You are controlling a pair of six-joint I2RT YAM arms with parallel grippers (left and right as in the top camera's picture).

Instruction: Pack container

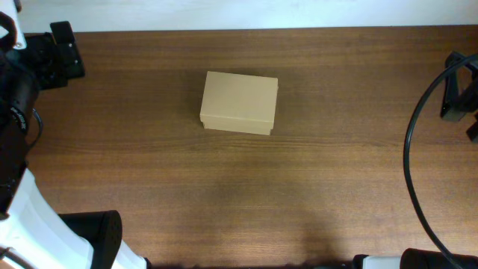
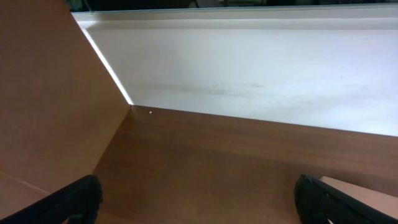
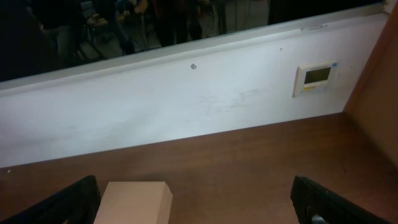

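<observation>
Left gripper (image 2: 199, 208): jaws spread wide, nothing between them.
Right gripper (image 3: 196, 208): likewise spread and empty.
Container (image 1: 239, 103): lid down flat, standing on the table (image 1: 314, 194) between the two grippers and well apart from both. It lies ahead of the right gripper toward its left finger, and ahead of the left gripper toward its right finger.
Loose items to pack: none in view.
Contents: hidden.
Progress, as a judgement: either finished or not begun; cannot tell which.

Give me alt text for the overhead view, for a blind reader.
A closed tan cardboard container sits on a brown wooden table, slightly above centre. The left pincer and right pincer are at opposite edges, both well clear of it.
</observation>
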